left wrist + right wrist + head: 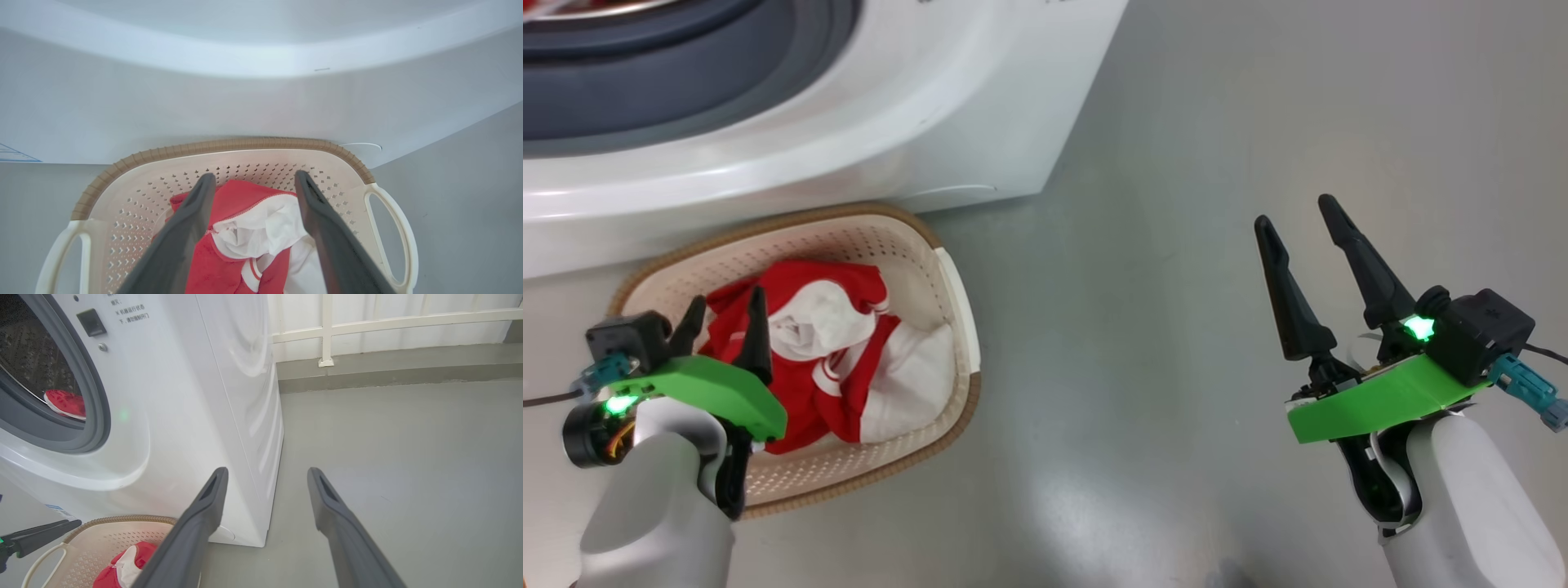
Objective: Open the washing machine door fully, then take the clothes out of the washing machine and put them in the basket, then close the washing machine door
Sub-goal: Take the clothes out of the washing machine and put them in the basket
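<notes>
My left hand (727, 298) hangs open right over clothes (825, 359) in basket (907, 237) b/c drop looks done; right hand (1294, 210) open too, idle.

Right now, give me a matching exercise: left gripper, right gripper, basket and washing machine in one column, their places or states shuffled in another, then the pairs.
1 left gripper
2 right gripper
3 basket
4 washing machine

A on the floor before the machine, holding clothes
B open, over bare floor
C red item lying inside it
D open, above the clothes

Pairs: 1-D, 2-B, 3-A, 4-C.
</notes>
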Available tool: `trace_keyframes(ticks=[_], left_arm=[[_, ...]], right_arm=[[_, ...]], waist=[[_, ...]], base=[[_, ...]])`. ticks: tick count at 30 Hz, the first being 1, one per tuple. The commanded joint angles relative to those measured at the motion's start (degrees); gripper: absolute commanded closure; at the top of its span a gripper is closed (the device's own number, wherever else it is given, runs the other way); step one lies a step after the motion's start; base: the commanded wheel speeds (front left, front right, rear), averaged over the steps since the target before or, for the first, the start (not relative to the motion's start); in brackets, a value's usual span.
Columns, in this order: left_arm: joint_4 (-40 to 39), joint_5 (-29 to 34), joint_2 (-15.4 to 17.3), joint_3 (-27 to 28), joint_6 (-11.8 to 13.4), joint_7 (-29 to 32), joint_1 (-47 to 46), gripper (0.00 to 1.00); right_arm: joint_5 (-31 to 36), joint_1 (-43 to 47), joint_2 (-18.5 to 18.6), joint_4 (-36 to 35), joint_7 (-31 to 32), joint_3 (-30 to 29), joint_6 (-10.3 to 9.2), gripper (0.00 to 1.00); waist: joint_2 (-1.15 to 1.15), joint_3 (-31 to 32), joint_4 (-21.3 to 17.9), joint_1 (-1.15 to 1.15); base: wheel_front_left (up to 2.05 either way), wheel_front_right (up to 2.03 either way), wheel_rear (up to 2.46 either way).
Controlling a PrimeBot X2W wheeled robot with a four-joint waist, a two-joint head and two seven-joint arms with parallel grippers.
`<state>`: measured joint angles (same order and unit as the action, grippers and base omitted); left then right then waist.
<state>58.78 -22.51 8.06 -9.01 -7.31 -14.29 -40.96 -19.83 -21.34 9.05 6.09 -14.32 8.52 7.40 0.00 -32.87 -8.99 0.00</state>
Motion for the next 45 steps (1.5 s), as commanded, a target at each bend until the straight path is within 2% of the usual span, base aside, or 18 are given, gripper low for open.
trace_keyframes(ticks=[1,23,37,45], left_arm=[[-2.43,0.12,1.88,2.13,-0.17,-0.71,2.29,0.0],[-25.53,7.08,-0.89,12.86,-0.18,-0.71,14.06,0.0],[-40.94,10.96,-3.2,15.75,-0.18,-0.71,24.33,0.0],[-46.38,11.41,-3.85,16.5,-0.18,-0.71,29.58,0.0]], right_arm=[[0.47,1.61,0.51,-1.16,-0.68,0.9,0.09,0.0],[0.34,5.8,2.87,0.07,-0.68,0.72,0.09,0.0],[0.12,9.71,3.55,0.3,-0.68,-0.23,0.09,0.0],[0.02,12.18,3.86,0.23,-0.68,-1.03,0.09,0.0]], waist=[[0.0,1.23,0.99,0.0],[0.0,11.97,3.85,0.0],[0.0,18.21,4.61,0.0],[0.0,20.63,4.7,0.0]], base=[[0.0,0.0,0.0],[0.0,0.0,0.0],[0.0,0.0,0.0],[0.0,0.0,0.0]])
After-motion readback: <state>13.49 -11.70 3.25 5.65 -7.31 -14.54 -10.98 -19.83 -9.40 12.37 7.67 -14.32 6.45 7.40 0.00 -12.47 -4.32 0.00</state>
